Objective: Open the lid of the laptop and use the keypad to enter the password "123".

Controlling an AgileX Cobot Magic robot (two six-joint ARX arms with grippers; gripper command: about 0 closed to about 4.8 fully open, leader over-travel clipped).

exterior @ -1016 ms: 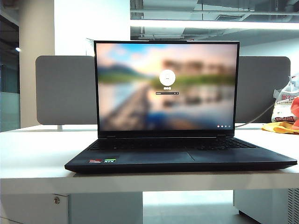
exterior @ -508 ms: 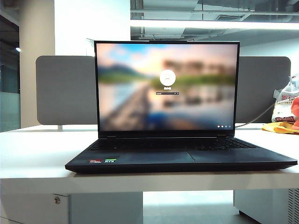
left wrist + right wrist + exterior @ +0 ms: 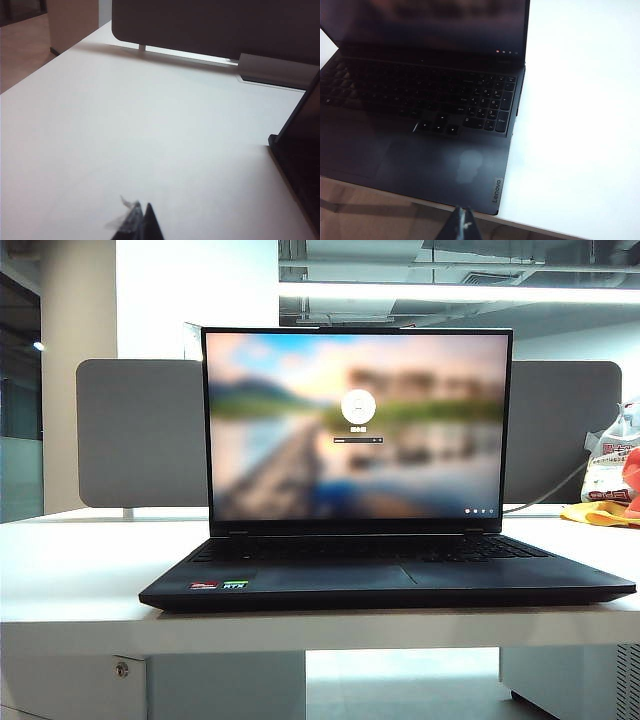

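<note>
Laptop (image 3: 385, 570) is sitting centre frame on the white table (image 3: 70, 580) in the exterior view, lid (image 3: 357, 425) standing upright, login screen glowing. Grey divider (image 3: 140, 430) is standing behind it. Neither arm is showing in that view. Left gripper (image 3: 140, 222) is hovering over bare table beside the laptop's side edge, tips pressed together, grasping nothing. Right gripper (image 3: 461, 225) is hanging off the laptop's front corner, clenched, empty; keypad (image 3: 487, 107) is lying ahead of it.
</note>
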